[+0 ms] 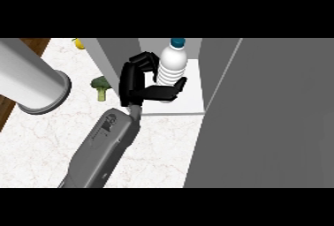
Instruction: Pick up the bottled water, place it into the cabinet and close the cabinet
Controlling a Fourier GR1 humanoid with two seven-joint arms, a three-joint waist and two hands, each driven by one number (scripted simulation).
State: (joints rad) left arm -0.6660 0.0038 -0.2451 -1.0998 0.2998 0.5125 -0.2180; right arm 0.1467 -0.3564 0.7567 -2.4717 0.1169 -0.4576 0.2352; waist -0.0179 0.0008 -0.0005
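The bottled water (171,66) is clear white with a blue cap. It stands upright inside the open cabinet, on its white shelf floor (189,102). My left hand (140,84) comes up from the lower left on a grey forearm and is shut on the bottle: fingers curl round its left side and the thumb crosses its lower front. The bottle's base is hidden behind the thumb. The cabinet's grey door (274,123) stands open and fills the right of the view. My right hand does not show.
A thick grey cylinder (29,79) crosses the upper left above the marbled counter (163,145). A broccoli floret (100,87) lies left of the cabinet's side wall (117,53). A small yellow item (78,43) sits at the far edge.
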